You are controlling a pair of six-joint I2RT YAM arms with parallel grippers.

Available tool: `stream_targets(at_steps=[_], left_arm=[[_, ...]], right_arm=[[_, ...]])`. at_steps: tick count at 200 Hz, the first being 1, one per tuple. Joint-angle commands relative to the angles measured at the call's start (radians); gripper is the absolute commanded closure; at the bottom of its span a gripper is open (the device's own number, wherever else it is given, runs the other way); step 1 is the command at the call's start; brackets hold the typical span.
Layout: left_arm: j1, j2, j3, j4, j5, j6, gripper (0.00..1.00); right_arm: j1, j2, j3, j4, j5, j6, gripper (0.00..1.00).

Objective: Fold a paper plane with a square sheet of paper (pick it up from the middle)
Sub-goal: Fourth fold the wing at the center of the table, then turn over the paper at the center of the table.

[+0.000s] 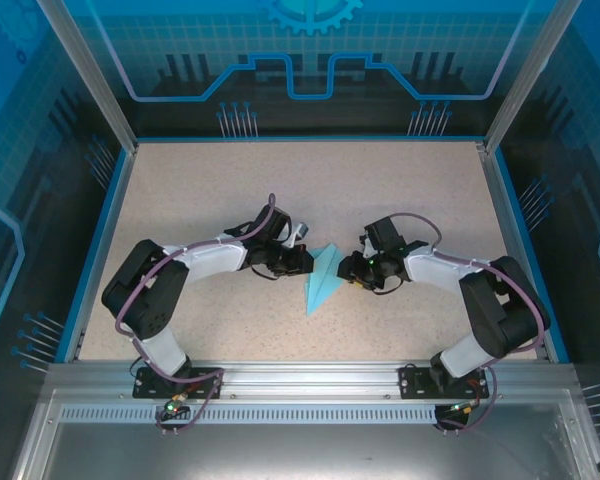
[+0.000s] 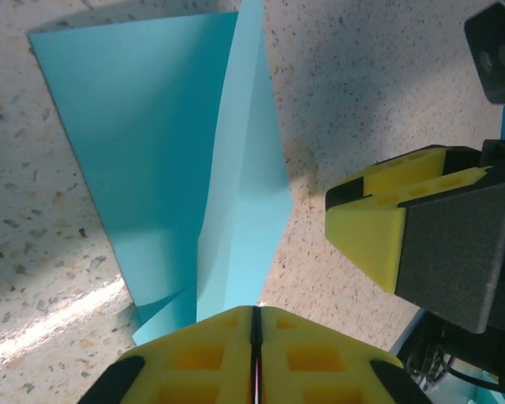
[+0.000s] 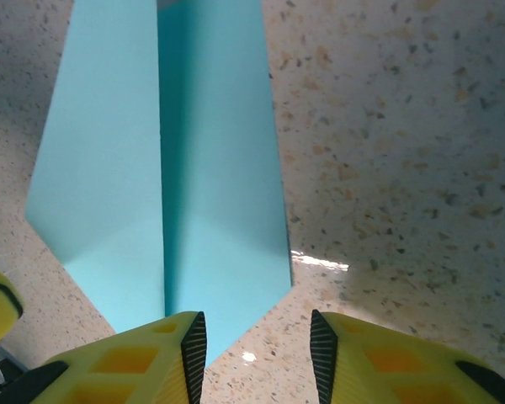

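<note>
left gripper point(image 2: 254, 313) pressed shut, right gripper point(image 3: 252, 324) parted, plane between them

my left fingers sit flat together at the edge of the paper plane point(image 2: 177, 168). a raised flap runs down to their tips, and i cannot tell whether a layer is nipped in the seam. my right fingers stand apart, with bare table point(image 3: 404, 168) in the gap and the plane's corner reaching the inner finger. from above, the paper plane lies on the table midway between my two grippers, its nose pointing toward my bases and its wide end away from them.

what i judge could go wrong:
- if a layer is caught in the left fingers, drawing that arm back would drag the plane or pull a fold open.
- the paper is thin and the tabletop looks smooth, so a nudge from either finger could slide or spin the plane instead of pressing it.
- one flap stands up off the table. its crease looks soft, so it may spring wider once nothing holds it.
- closing the right fingers where they are could crumple the corner beside them.
- my grippers are very near each other across the plane, so a careless move inward could knock one against the other.

count: two arms, two grippers, one paper plane, one table.
</note>
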Motion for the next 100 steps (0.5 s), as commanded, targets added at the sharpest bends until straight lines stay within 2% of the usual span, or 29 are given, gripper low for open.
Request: stream_targets(at_steps=[1,66,100], left_arm=[[-0.002,-0.045,0.006,-0.018,0.044,0.019,0.9],[-0.024,0.019,0.089,-0.058,0.096,0.065,0.88],[-0.064,0.057,0.149,-0.124,0.06,0.097,0.89]], right_arm=[[-0.003,0.024,-0.011,0.025,-0.02,0.015,0.6],[0.002,0.079,-0.007,0.096,-0.054,0.039,0.6],[0.006,0.096,-0.015,0.114,-0.066,0.041,0.6]])
